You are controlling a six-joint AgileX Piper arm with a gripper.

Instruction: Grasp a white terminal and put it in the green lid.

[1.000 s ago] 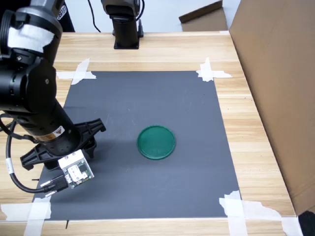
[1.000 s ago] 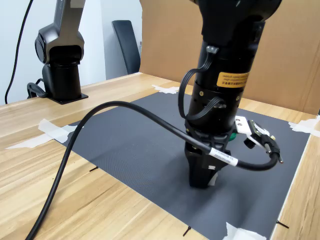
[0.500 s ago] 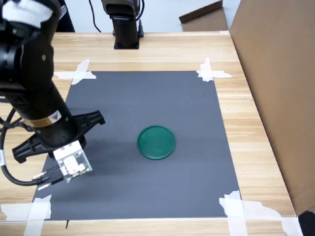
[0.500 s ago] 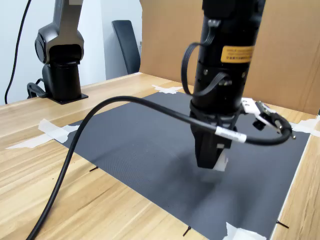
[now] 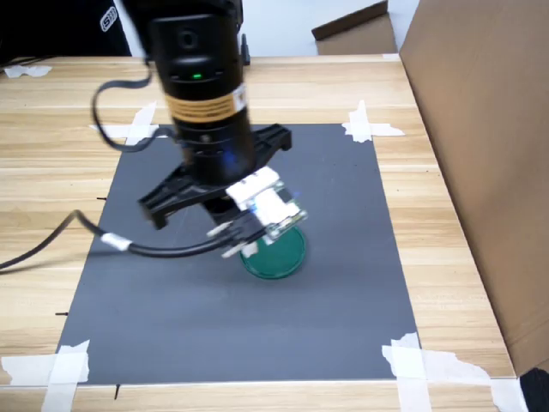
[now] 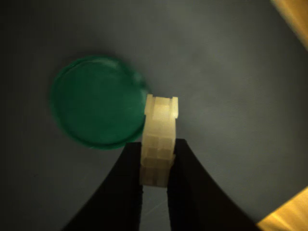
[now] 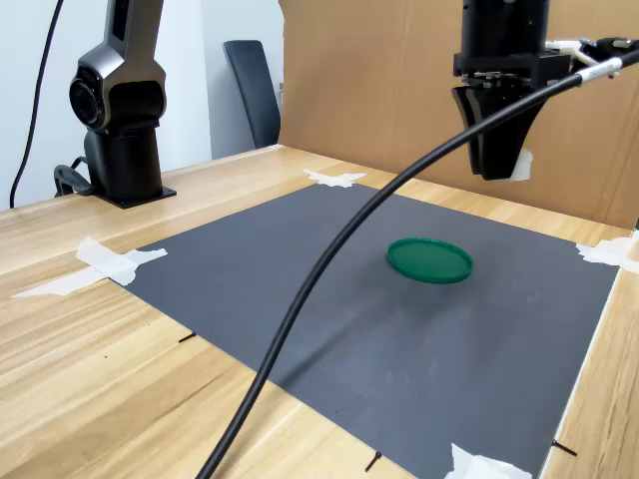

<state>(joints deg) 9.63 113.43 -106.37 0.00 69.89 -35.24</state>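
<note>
One small white terminal (image 6: 159,144) is pinched between the two dark fingers of the gripper (image 6: 158,166), carried clear of the table so it can be set down from above rather than slid across the grey mat (image 7: 329,299). Going left to right in the second exterior view, a second arm's black base (image 7: 118,120) stands idle at the far left of the wooden table (image 7: 80,329), a black cable (image 7: 329,259) sweeps across the mat, and the green lid (image 7: 429,259) lies flat and empty toward the right. High above it and slightly to its right hangs the gripper, its jaws clamped on the terminal, whose pale end shows just right of the fingertips. In the wrist view the terminal overlaps the lid's rim rather than its centre, so the drop probably calls for a small shift first. White tape strips (image 7: 334,179) pin the mat's corners, keeping the work surface from creeping.
</note>
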